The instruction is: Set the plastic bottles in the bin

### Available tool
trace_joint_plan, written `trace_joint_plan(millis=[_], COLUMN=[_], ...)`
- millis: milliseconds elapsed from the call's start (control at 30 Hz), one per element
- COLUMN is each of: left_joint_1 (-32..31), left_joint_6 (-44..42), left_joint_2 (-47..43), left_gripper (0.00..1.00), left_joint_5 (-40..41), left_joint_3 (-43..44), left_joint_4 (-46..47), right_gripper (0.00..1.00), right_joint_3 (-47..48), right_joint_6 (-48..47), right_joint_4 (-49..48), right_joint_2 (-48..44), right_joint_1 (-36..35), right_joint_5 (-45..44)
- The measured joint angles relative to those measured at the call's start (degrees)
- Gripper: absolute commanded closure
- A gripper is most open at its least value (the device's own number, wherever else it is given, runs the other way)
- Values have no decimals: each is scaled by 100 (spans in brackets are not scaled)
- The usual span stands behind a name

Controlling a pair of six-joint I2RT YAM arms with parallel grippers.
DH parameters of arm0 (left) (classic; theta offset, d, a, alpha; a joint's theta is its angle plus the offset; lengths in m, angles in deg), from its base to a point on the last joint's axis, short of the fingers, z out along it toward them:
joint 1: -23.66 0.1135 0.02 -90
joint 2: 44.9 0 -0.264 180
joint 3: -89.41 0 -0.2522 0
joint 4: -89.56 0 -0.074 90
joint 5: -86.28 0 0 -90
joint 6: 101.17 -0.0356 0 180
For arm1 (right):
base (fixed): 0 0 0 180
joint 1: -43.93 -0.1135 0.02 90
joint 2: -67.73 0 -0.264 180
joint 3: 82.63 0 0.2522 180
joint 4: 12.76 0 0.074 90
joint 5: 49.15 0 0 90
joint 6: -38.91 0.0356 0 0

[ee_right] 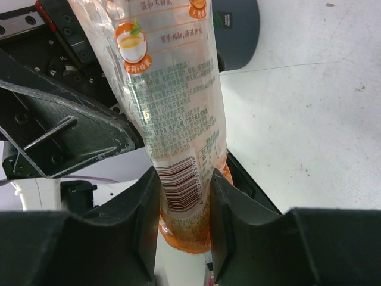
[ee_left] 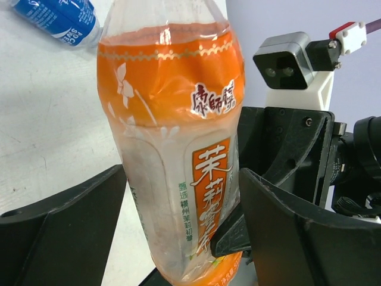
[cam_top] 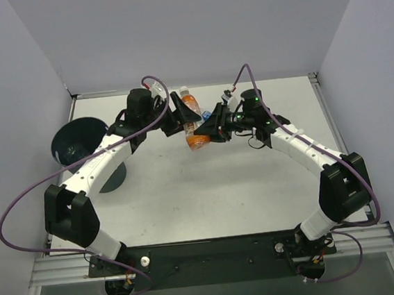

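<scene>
Looks like a mid-air handover over the table [cam_top: 208, 188], well right of the bin [cam_top: 78, 141]. Seeing orange bottle [cam_top: 192, 116] pinched low by right gripper [ee_right: 184, 196], right on the barcode [ee_right: 181, 182] just above the base. Seeing left gripper [ee_left: 181, 179] spread wide, straddling the label [ee_left: 208, 190] further up; can't tell if pads touch yet. Suggest closing left squarely across the straight labelled section, not up on the tapered shoulder. Expect thin plastic to dent, so squeeze gently but enough to carry the empty bottle's weight. Confirm left hold before letting go with right, else risk a drop. Then open right fully and back straight out along its own fingers, no sideways drag on the base. Mind clearance between both grippers, very close here. After that, swing left across to the bin, centre over the mouth, release low to avoid bouncing off the rim. Leave blue-labelled bottle [ee_left: 56, 18] lying on the table for a later pass
</scene>
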Motion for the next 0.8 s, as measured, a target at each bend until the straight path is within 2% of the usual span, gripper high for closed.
trace_joint_plan(millis=[133, 167, 200, 267, 300, 333, 367, 400, 500, 533, 600, 800], left_joint_1=[44, 68, 94, 136, 142, 146, 151, 151, 151, 151, 157, 157], left_joint_6=[42, 50, 55, 87, 114, 127, 129, 118, 96, 76, -4, -345], left_joint_2=[-50, -68, -83, -107, -109, -111, -111, -111, -127, -138, -181, -431], left_gripper=[21, 25, 33, 38, 46, 49, 57, 66, 69, 69, 69, 69], left_joint_5=[-24, -28, -31, -63, -70, -83, -87, -90, -103, -94, -15, 501], left_joint_3=[-13, -13, -13, -15, -17, -20, -20, -22, -24, -24, -24, 105], left_joint_4=[129, 151, 170, 188, 188, 186, 188, 186, 157, 146, 133, -376], right_gripper=[98, 97, 97, 94, 90, 77, 70, 55, 33, 31, 26, 25], right_joint_3=[0, -2, -7, -15, -15, -15, -15, -15, 11, 35, 160, 656], right_joint_6=[17, 20, 17, 13, 7, -7, -17, -37, -105, -175, -341, -809], right_joint_4=[-70, -92, -98, -118, -129, -129, -129, -125, -26, 81, 407, 1113], right_joint_2=[0, 0, 0, 0, 0, 0, 0, 0, 0, 0, 2, -13], right_joint_1=[-17, -17, -20, -39, -48, -50, -50, -55, -55, -55, -61, -7], right_joint_5=[114, 151, 181, 227, 225, 229, 245, 249, 273, 286, 295, 278])
